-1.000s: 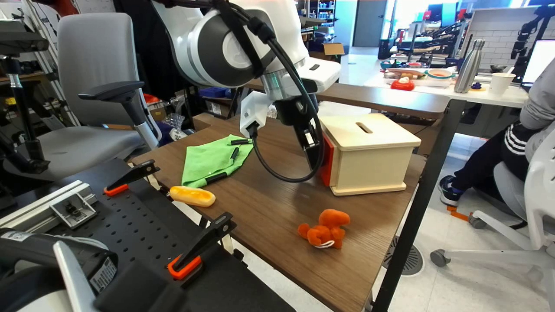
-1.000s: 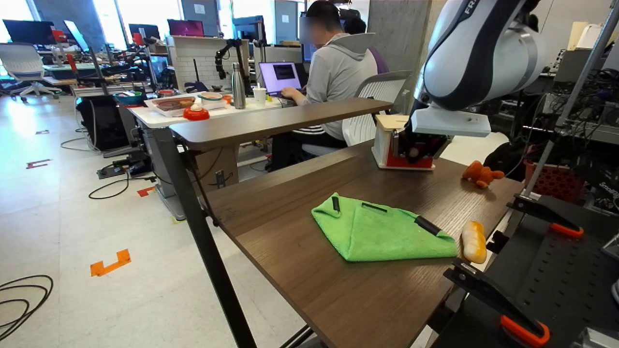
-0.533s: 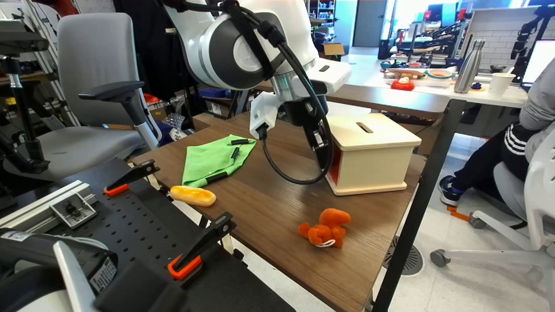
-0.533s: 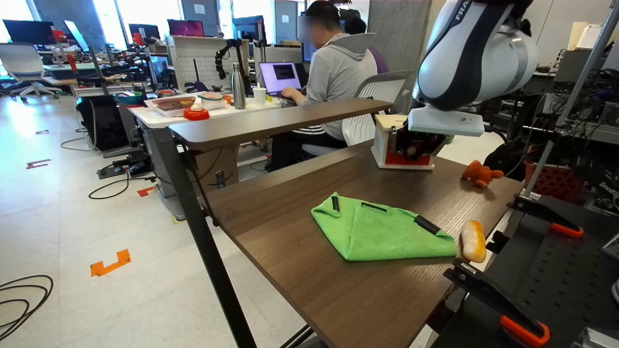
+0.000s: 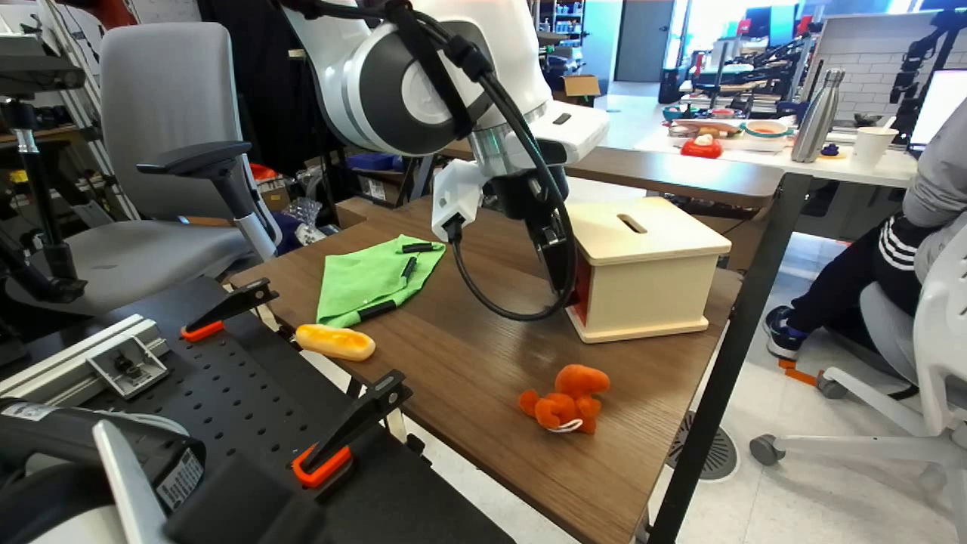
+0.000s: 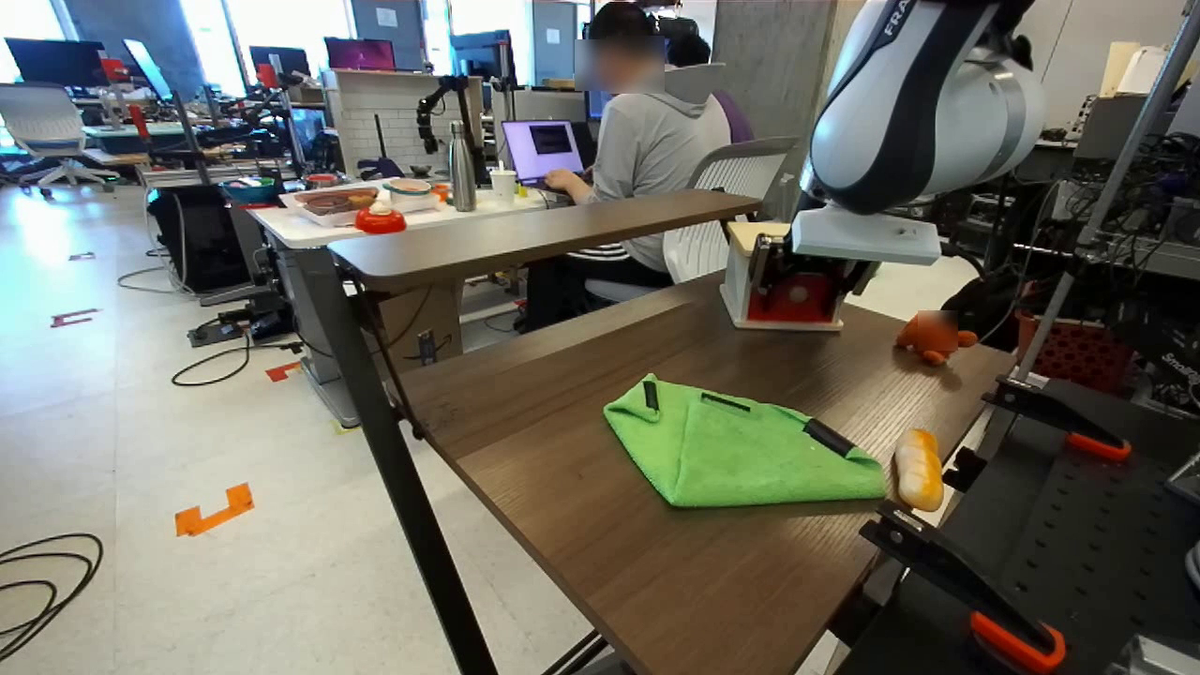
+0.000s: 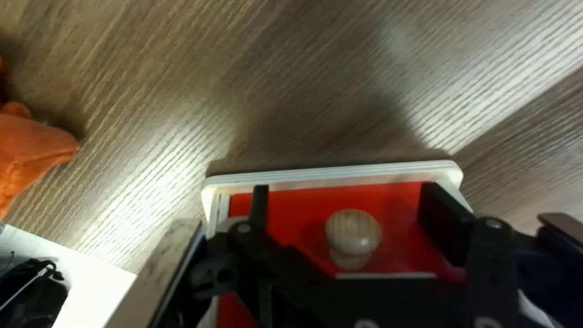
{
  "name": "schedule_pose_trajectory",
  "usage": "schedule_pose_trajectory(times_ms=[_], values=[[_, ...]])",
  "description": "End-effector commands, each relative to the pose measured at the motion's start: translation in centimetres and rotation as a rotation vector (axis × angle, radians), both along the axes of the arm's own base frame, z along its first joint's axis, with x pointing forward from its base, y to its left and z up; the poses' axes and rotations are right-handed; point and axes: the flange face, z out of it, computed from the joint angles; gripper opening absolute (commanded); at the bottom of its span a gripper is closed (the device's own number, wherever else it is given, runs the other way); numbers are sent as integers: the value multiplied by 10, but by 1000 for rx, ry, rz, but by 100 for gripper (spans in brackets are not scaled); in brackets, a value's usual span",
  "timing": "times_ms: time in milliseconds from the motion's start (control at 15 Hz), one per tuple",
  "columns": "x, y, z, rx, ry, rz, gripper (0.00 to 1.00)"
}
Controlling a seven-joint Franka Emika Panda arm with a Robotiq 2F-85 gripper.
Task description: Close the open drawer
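The drawer's red front panel lies within the pale frame of the wooden box, with no drawer sides showing in front of it. A round wooden knob stands out from the panel. My gripper is open, one finger on each side of the knob and apart from it. Those fingers are close to the panel; whether they touch it I cannot tell. An exterior view shows the red front between the spread jaws. Elsewhere the arm and its cable hide most of the panel.
An orange plush toy rests on the brown table near the box. Farther off are a green cloth and a bread-like piece. Clamps with orange tips sit along the black perforated board.
The red front stuck out from the box a second ago and now sits in it. My gripper moved toward the box, then backed off slightly, and its fingers have spread apart around the knob.
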Motion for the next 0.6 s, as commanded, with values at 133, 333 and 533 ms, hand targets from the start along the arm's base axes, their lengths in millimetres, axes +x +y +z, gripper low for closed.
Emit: schedule_pose_trajectory(times_ms=[133, 333, 533], values=[[-29, 22, 20, 18, 22, 95, 100], [-56, 45, 20, 15, 53, 187, 100], [-52, 45, 8, 11, 80, 170, 100]])
